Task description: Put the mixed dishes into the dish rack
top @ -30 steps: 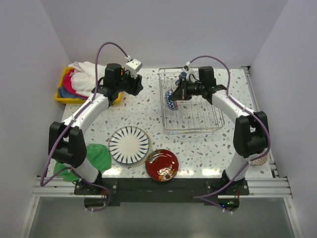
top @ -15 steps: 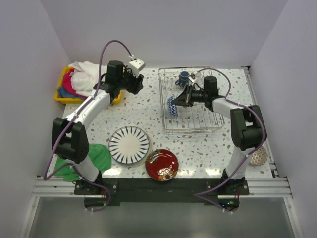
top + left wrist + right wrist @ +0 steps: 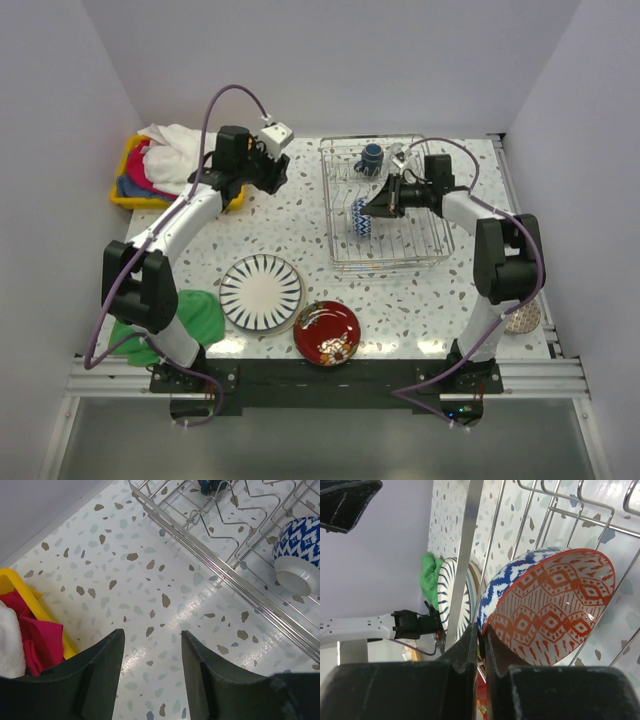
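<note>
My right gripper (image 3: 380, 205) (image 3: 482, 630) is shut on the rim of the blue-white bowl (image 3: 361, 216) (image 3: 550, 610), blue outside and orange-red patterned inside. It holds the bowl on edge inside the left part of the dish rack (image 3: 390, 264) (image 3: 470, 530). The dark blue mug (image 3: 372, 155) stands at the rack's back. My left gripper (image 3: 276, 170) (image 3: 152, 637) is open and empty above bare table left of the rack (image 3: 200, 535). The left wrist view also shows the bowl (image 3: 300, 555). The striped plate (image 3: 261, 291) and red floral plate (image 3: 327, 331) lie at the table's front.
A yellow bin (image 3: 130, 190) (image 3: 30, 600) of cloths stands at the back left. A green cloth (image 3: 195, 315) lies by the left arm's base. A second small patterned bowl (image 3: 520, 316) sits at the front right, by the right arm's base.
My right gripper has carried the bowl from the rack's left edge to the right, further inside the rack, and the arm has drawn in a little. The left arm has barely moved.
</note>
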Tool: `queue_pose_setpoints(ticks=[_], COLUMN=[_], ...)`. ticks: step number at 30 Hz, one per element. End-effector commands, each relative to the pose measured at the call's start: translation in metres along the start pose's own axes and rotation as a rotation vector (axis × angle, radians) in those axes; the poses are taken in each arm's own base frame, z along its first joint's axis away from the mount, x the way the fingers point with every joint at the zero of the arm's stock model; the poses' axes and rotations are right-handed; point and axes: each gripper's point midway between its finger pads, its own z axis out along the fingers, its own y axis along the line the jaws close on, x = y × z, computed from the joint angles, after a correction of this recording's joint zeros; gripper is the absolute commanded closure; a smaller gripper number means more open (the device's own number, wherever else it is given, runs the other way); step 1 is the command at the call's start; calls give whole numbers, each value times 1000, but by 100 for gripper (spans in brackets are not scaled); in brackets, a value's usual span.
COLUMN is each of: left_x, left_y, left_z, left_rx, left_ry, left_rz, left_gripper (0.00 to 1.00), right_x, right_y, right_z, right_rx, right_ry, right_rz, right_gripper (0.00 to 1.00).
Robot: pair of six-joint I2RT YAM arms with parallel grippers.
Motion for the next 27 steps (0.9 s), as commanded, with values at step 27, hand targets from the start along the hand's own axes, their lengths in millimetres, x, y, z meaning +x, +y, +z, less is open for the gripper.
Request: queue_pose_setpoints(ticks=[27], left_x=[-28], left_y=[-14], left_z=[25], left_rx=[106], left_ry=[-154], left_rz=[-41], left_gripper=[45], right_x=[83], right_y=[-46], right_z=[-288], right_rx=[1341], right_ry=[405], right_rz=[-533], right_gripper=[58])
